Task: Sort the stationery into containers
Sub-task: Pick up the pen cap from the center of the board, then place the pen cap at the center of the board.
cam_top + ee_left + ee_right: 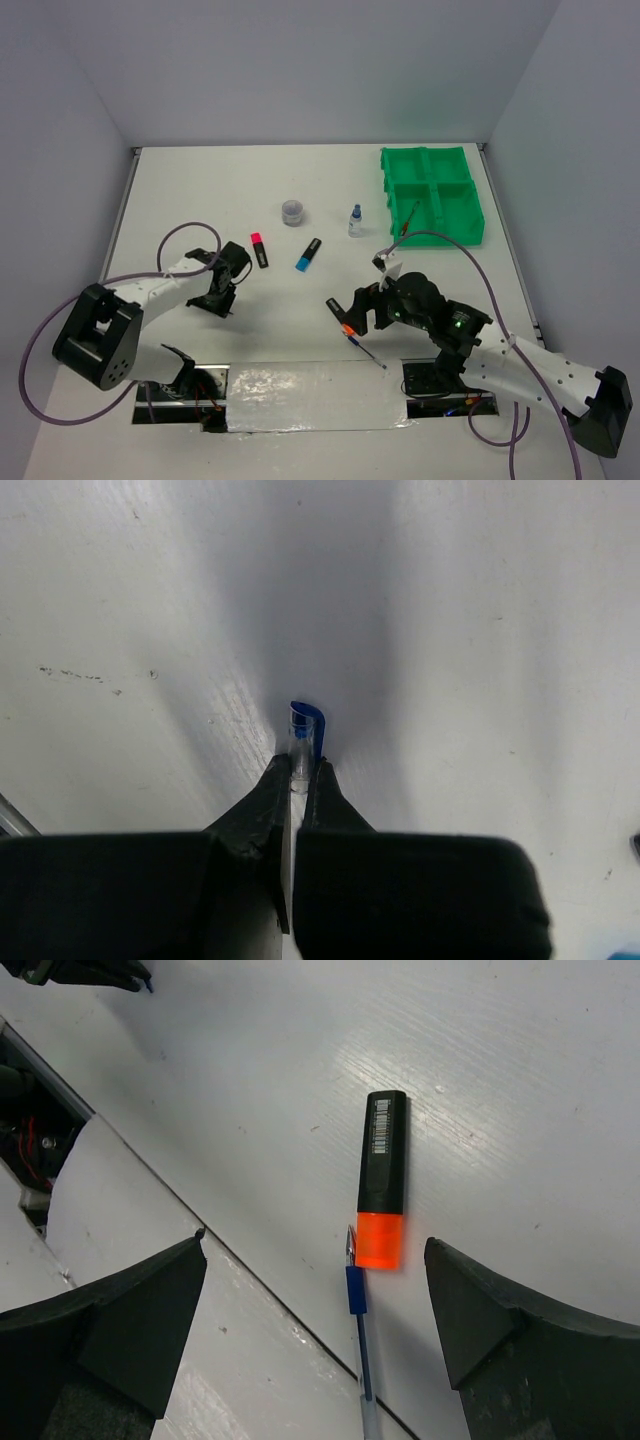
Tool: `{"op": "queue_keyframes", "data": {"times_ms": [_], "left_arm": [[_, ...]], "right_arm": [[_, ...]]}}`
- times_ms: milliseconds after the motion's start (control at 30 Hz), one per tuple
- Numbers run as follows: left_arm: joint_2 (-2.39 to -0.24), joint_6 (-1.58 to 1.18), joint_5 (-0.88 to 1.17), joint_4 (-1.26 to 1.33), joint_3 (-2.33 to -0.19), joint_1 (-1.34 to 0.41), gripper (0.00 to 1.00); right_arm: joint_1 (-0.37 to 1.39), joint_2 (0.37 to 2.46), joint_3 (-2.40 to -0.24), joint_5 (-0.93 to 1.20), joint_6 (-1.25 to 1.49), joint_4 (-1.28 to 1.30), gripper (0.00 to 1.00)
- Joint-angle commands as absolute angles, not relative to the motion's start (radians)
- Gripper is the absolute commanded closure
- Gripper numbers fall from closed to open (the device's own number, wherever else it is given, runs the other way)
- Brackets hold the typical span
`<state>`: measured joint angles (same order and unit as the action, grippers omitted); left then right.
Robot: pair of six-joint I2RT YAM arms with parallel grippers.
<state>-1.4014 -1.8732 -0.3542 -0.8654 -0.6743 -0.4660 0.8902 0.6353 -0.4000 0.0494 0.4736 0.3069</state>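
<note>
A: White worktop (300,180) with pale grey walls (300,70) on three sides, is this what you are seeing?
B: Yes. Its surface is showing fine scratches and dark specks, and a glossy strip (310,397) is lying along the near edge.
A: What is hiding from you?
B: The left hand (298,770) is clenching a small clear-and-blue pen (303,730) cap. Only one end is sticking out. The rest is disappearing between the fingers (255,810), and from above the hand is covering it fully.
A: And the right hand (315,1250)?
B: It is hanging wide open over the orange highlighter (383,1185) and a blue pen (357,1310), apart from both. The pen tip is lying just beside the orange end, and the pen's lower part is running out of the picture. From above its black body and a small orange piece of the highlighter are peeking out.
A: Where is the room for moving?
B: The two hands are sitting well apart. The green tray (432,182) is standing far right, close to the worktop's edge, with a red pen (408,220) leaning in its near-left compartment, thin and hard to make out. The grey tub (292,211), the bottle (355,222), the pink highlighter (259,249) and the blue highlighter (308,254) are resting mid-worktop, outside the tray.
</note>
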Motion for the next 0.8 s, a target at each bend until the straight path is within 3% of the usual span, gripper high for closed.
{"op": "queue_keyframes", "data": {"times_ms": [0,433,767], "left_arm": [[-1.381,-1.800,-0.359,-0.816,-0.584,-0.457,1.00],[-0.905,-1.152,-0.425,-0.701,-0.712,-0.476,1.00],[-1.175,-1.071,-0.296,-0.496,-0.592,-0.506,1.00]], "right_arm": [[0.888,0.627,-0.399,0.043,0.468,0.284,0.03],[0.888,0.755,-0.460,0.012,0.471,0.345,0.07],[0.890,0.759,-0.499,-0.017,0.465,0.399,0.07]]}}
